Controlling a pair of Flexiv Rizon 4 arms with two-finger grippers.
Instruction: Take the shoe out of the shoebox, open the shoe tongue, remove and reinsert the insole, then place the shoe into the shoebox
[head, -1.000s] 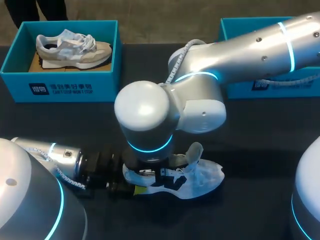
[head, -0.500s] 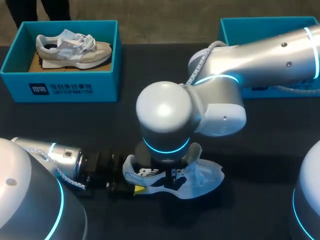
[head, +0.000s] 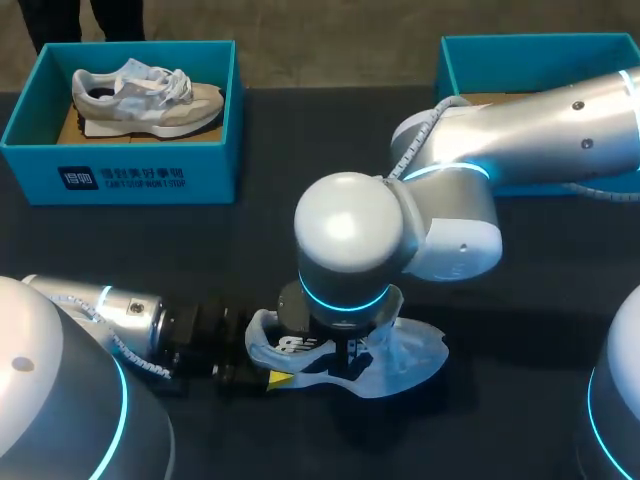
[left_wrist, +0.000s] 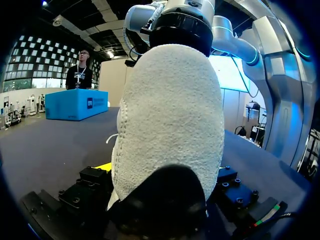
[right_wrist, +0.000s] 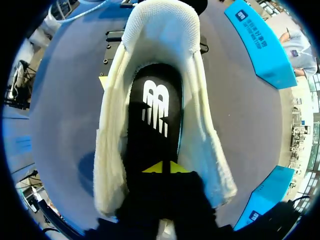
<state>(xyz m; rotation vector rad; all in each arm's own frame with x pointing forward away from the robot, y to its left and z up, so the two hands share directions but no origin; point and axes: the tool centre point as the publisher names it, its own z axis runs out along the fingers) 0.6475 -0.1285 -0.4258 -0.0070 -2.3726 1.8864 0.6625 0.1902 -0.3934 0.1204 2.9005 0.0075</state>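
Left end effector (head: 268, 372) grips the shoe (head: 410, 355) at the front edge of the desk (head: 300, 150) — right end effector (right_wrist: 162, 167), clenched, touches the insole (right_wrist: 155, 130).

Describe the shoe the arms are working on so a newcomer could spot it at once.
On the dark table, look at the near edge, away from the blue shoebox at the far left. The white shoe lies there under the right gripper, its black insole showing. Unlike the grey shoe, it sits outside any box.
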